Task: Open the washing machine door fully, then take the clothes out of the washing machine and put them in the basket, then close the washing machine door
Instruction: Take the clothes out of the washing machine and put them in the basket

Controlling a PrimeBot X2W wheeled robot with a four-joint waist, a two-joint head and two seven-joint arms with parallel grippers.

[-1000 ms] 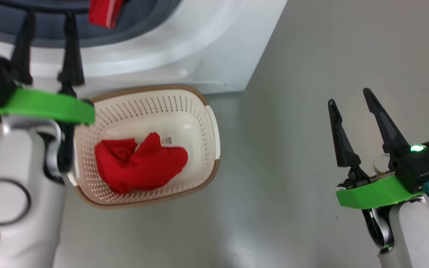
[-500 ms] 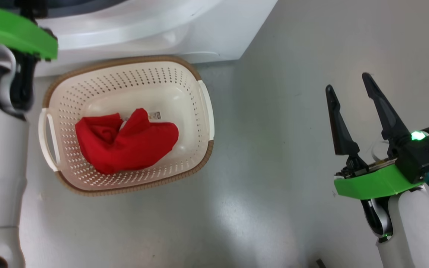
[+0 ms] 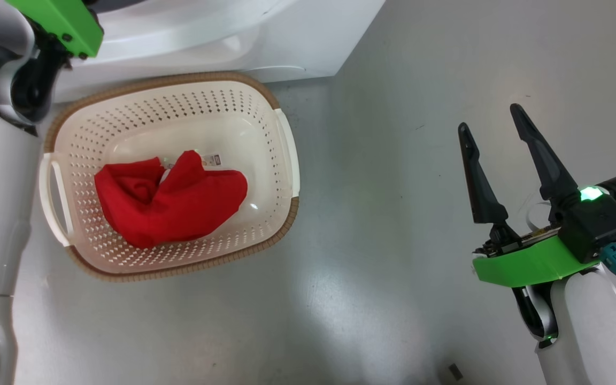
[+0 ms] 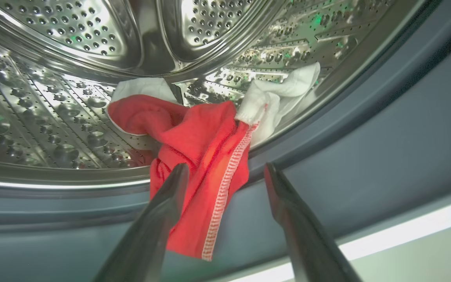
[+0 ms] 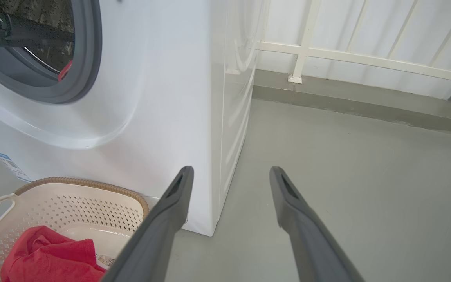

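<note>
Wide-open left gripper (image 4: 225, 168) at the washer (image 5: 170, 98) mouth, red-and-white clothes (image 4: 194, 133) draped over the drum (image 4: 53, 117) lip between its fingers (image 4: 163, 219) (contact unclear), lower hem behind one finger, another red piece (image 3: 169, 206) bunched in the basket (image 3: 286, 160), right gripper (image 3: 489, 117) open, empty, above floor (image 3: 393, 240).

Basket (image 3: 289, 160) before washing machine (image 3: 308, 37), perhaps touching; clothes (image 3: 179, 206) in both.

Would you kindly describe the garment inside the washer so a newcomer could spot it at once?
Find the white washing machine and its steel drum. A red garment spills from the drum over the grey gasket. Unlike the red bundle in the basket, it shows white panels and a white-stitched hem.
</note>
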